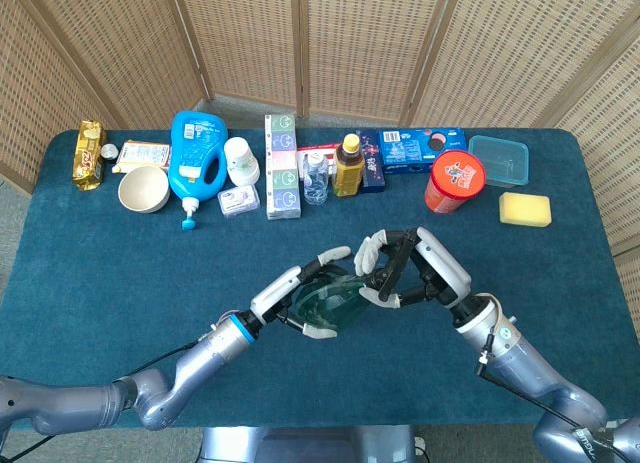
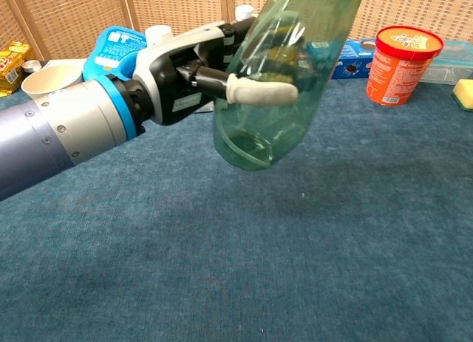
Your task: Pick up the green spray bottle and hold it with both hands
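- Blue carpeted table (image 1: 100, 253), wicker screens behind.
- Left hand (image 2: 199, 72) has opened around the translucent green plastic spray bottle (image 2: 277, 76); bottle is airborne and tilted, above mid-table.
- Right hand (image 1: 410, 270) at the bottle's top end, fingers curled onto it; contact looks real, firmness can't tell.
- Step: handover from left hand to right. Next: draw the left hand away.
- Far row: red snack tub (image 1: 454, 181), blue detergent jug (image 1: 196, 155).

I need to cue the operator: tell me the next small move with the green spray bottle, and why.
Probably draw the left hand away from the green spray bottle. The left hand has already opened around the bottle, lifted off the blue table and tilted. The right hand holds its upper end, though the head view does not show a firm grip there.
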You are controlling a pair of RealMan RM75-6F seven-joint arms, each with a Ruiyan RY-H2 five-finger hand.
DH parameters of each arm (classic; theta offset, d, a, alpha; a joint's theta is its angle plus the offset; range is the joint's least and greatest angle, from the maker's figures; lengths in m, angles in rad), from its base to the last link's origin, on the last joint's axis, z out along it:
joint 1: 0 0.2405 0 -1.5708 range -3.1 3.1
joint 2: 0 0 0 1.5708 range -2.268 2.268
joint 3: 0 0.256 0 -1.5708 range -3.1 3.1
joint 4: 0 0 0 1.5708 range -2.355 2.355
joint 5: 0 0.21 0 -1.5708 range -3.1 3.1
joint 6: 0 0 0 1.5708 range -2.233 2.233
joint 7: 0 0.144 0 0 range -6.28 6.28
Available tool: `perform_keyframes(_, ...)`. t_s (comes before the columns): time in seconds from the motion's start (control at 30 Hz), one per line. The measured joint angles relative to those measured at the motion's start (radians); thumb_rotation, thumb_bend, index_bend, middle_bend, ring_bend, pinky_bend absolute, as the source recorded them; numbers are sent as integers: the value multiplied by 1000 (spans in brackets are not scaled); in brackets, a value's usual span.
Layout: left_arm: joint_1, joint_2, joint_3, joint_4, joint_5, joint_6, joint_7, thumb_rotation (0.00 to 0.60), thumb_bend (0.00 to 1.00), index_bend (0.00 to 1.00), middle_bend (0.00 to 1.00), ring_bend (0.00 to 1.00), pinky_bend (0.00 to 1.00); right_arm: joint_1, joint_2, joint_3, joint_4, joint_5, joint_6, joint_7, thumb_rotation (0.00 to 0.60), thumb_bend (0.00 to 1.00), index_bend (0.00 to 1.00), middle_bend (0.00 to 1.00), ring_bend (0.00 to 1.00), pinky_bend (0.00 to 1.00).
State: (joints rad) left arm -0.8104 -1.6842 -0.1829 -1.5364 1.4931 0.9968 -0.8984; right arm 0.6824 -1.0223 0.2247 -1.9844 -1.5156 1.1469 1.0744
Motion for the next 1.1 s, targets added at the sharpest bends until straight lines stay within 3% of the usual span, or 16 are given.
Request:
perform_keyframes(0.17,12,8,9,15,15,30,0,600,49,0,0,1,250,-6,5,1,0,-4,-2,-3,600,563,722,734,461,406)
perform_keyframes(0.8,33,91,61,40,24,19,71,600,19,0,0,0,122,-19,29,9,-5,-8,-10,-54,600,604,732,743,461,414)
perform_keyframes(1.1,95,247,74,1,45,107,94,600,19,0,0,0,103,-35,89,16,-32,-16,-8,-80,600,607,732,743,461,414)
